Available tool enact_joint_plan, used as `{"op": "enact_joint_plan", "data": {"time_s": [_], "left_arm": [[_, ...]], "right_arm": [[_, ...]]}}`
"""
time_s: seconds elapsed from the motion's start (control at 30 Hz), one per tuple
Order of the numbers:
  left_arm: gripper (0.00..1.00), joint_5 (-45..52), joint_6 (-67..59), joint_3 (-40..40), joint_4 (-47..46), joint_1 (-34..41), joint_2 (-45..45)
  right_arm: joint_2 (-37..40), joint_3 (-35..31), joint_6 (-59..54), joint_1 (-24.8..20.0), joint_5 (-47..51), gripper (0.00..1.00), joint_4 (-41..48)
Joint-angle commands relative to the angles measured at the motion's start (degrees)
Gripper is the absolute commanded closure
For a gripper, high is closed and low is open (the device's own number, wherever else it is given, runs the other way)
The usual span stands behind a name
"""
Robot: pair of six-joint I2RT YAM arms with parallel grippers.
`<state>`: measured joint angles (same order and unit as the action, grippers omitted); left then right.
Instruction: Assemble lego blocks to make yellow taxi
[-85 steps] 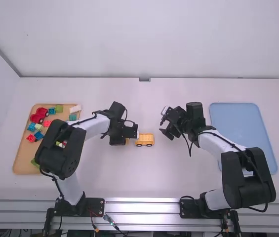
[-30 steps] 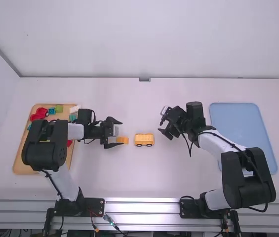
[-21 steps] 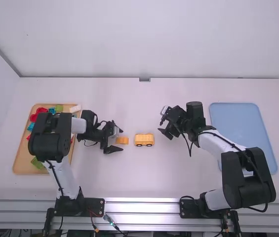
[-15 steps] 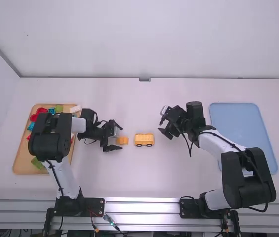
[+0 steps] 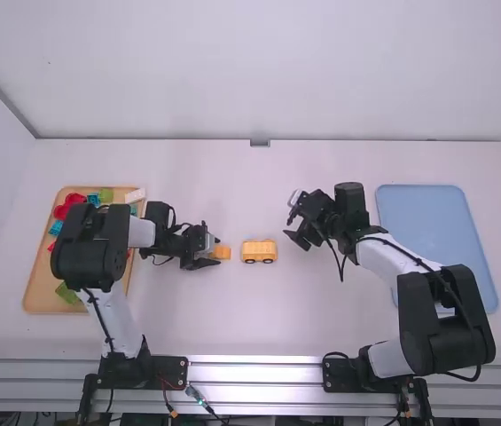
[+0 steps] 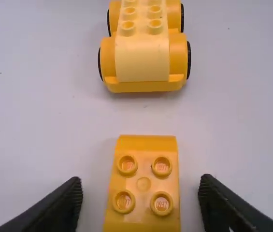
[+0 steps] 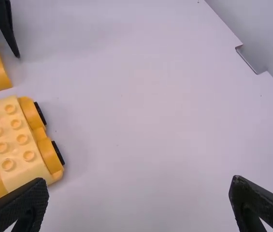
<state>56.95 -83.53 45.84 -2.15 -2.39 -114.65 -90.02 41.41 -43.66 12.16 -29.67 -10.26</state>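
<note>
"so, where's the left gripper (image 5: 214, 252)?"
"left of the yellow plastic wheeled base (image 5: 259, 252), spread around a studded orange block (image 6: 143, 181), with gaps along both side edges."
"and the right gripper (image 5: 293, 218)?"
"parted too, right of the base."

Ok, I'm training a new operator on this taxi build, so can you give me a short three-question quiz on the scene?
1. True or false: the left gripper's fingers stand on either side of the loose yellow block.
2. Where is that block relative to the wheeled yellow body? (a) stacked on it (b) apart from it (c) underneath it
3. Which gripper has no block between its fingers?

Key: 1. True. 2. b. 3. The right gripper.
</note>
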Motion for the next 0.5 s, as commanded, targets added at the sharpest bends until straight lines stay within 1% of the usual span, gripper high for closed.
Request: {"op": "enact_joint_plan", "data": {"time_s": [0.0, 0.1, 0.13, 0.27, 0.37, 0.47], "left_arm": [[0.44, 0.85, 0.17, -0.37, -0.33, 0.22, -0.98], [0.60, 0.92, 0.17, -0.39, -0.31, 0.39, -0.98], [0.62, 0.98, 0.17, -0.39, -0.35, 0.83, -0.98], [0.67, 0.50, 0.20, -0.39, -0.09, 1.64, -0.98], [0.68, 0.42, 0.17, -0.39, 0.55, 1.75, -0.98], [0.73, 0.63, 0.20, -0.39, 1.22, 1.29, -0.98]], "right_arm": [[0.98, 1.33, 0.17, 0.26, -0.72, 0.01, 0.15], [0.98, 1.33, 0.20, 0.26, -0.74, 0.01, 0.02], [0.98, 1.33, 0.17, 0.26, -0.74, 0.01, 0.02], [0.98, 1.33, 0.22, 0.26, -0.74, 0.01, 0.09], [0.98, 1.33, 0.24, 0.26, -0.74, 0.01, 0.22], [0.98, 1.33, 0.37, 0.26, -0.76, 0.01, 0.68]]}}
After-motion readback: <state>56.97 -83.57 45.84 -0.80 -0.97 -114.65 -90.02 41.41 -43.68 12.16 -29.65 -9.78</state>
